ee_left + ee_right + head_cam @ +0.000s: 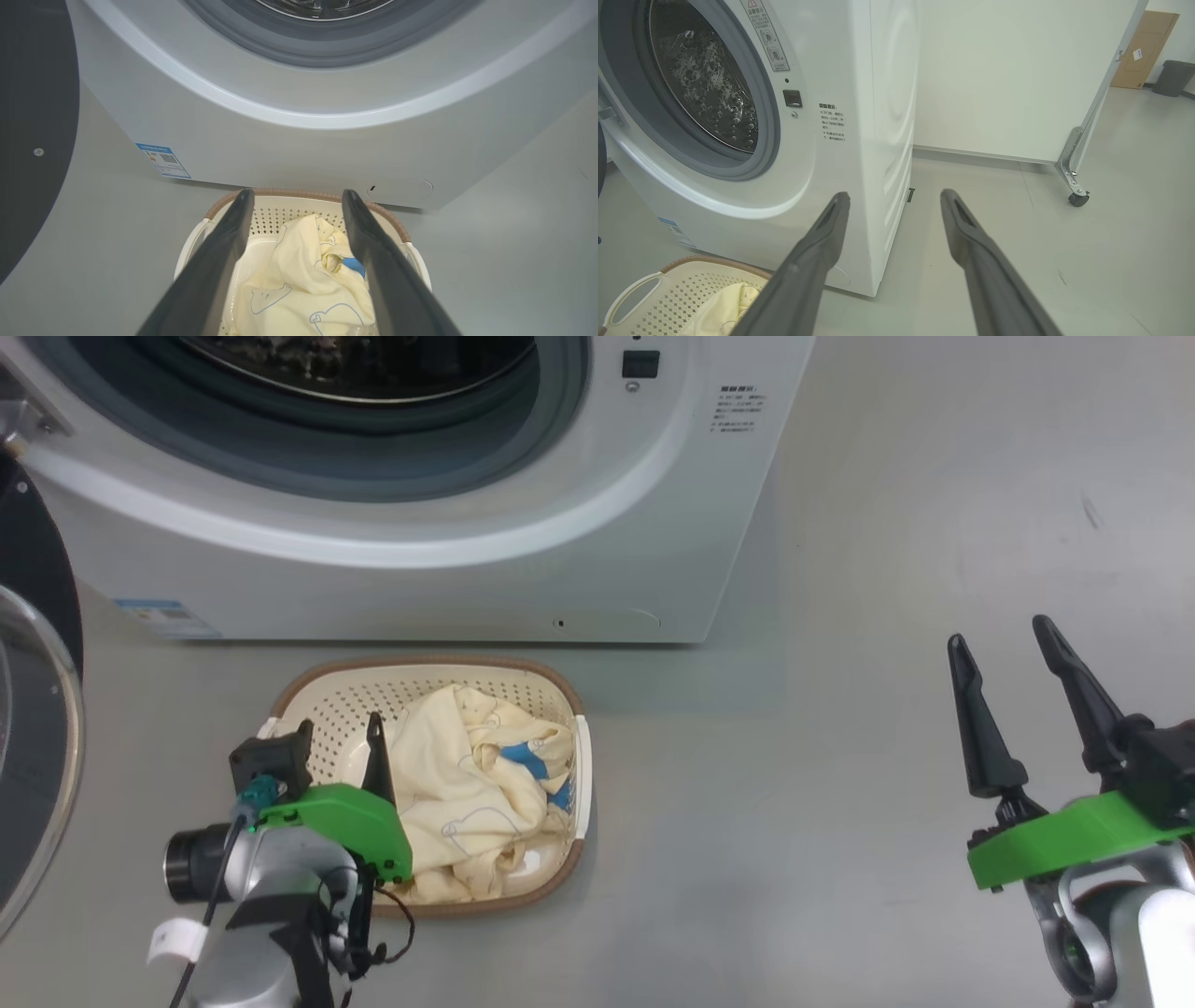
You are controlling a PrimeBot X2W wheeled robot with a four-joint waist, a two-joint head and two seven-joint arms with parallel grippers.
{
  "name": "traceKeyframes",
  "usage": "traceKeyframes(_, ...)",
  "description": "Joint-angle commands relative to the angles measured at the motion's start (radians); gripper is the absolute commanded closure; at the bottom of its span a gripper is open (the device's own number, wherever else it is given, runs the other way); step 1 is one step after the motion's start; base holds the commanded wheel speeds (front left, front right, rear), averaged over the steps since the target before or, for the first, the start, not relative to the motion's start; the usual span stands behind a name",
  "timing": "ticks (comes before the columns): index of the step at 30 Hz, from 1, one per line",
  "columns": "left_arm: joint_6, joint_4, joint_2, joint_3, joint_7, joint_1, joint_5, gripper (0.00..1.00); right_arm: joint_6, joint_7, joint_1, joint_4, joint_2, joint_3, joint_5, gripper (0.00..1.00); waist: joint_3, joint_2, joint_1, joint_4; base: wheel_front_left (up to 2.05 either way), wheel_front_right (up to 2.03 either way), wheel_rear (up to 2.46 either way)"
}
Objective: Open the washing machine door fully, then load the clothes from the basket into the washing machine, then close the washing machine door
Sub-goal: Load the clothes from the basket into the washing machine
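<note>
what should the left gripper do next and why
Probably lower the left gripper onto the clothes and close on them. It hangs open over them in the basket, and the door already stands open.

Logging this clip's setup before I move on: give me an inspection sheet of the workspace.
Surface: grey floor, faintly scuffed.
Job's things: washing machine door stands open at the left; washing machine drum mouth exposed; basket on the floor in front of it, with the clothes heaped inside.
Clutter: nothing seen.
Grippers: left gripper open over the basket, holding nothing; right gripper open over bare floor to the right.
Cables: thin black cable looping at the left wrist.
Surroundings: white partition on a caster, cardboard, grey bin.
</note>
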Motion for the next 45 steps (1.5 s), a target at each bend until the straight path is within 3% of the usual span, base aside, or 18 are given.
traceKeyframes(1,-0.012,0.039,0.013,0.024,-0.007,-0.056,-0.011,0.00,-0.003,-0.001,-0.044,-0.040,-0.022,0.028,0.014,0.00,0.062,0.0000,-0.0001,-0.010,0.00,0.00,0.00)
traceKeyframes(12,-0.115,0.394,0.011,0.092,0.015,-0.257,-0.151,0.00,-0.003,-0.034,-0.142,-0.045,-0.031,0.068,0.039,0.00,0.274,0.0000,-0.0001,-0.072,0.00,0.00,0.00)
traceKeyframes(17,-0.144,0.474,0.024,0.115,0.110,-0.330,-0.219,0.00,-0.003,-0.052,-0.185,-0.057,-0.032,0.080,0.050,0.00,0.380,0.0000,-0.0001,-0.101,0.00,0.00,0.00)
traceKeyframes(24,-0.151,0.445,0.051,0.093,0.237,-0.394,-0.304,0.00,-0.003,-0.076,-0.222,-0.069,-0.025,0.096,0.059,0.00,0.501,0.0000,-0.0001,-0.133,0.00,0.00,0.00)
traceKeyframes(30,-0.151,0.379,0.125,0.046,0.305,-0.433,-0.379,0.00,-0.003,-0.100,-0.248,-0.081,-0.017,0.109,0.070,0.00,0.595,0.0000,-0.0001,-0.161,0.00,0.00,0.00)
traceKeyframes(37,-0.151,0.411,0.192,0.019,0.332,-0.491,-0.403,0.00,-0.003,-0.121,-0.267,-0.083,-0.013,0.125,0.083,0.00,0.668,0.0000,-0.0001,-0.199,0.00,0.00,0.00)
traceKeyframes(45,-0.151,0.482,0.177,0.024,0.365,-0.539,-0.443,0.00,-0.003,-0.133,-0.277,-0.074,-0.008,0.137,0.092,0.00,0.708,0.0000,-0.0001,-0.220,0.00,0.00,0.00)
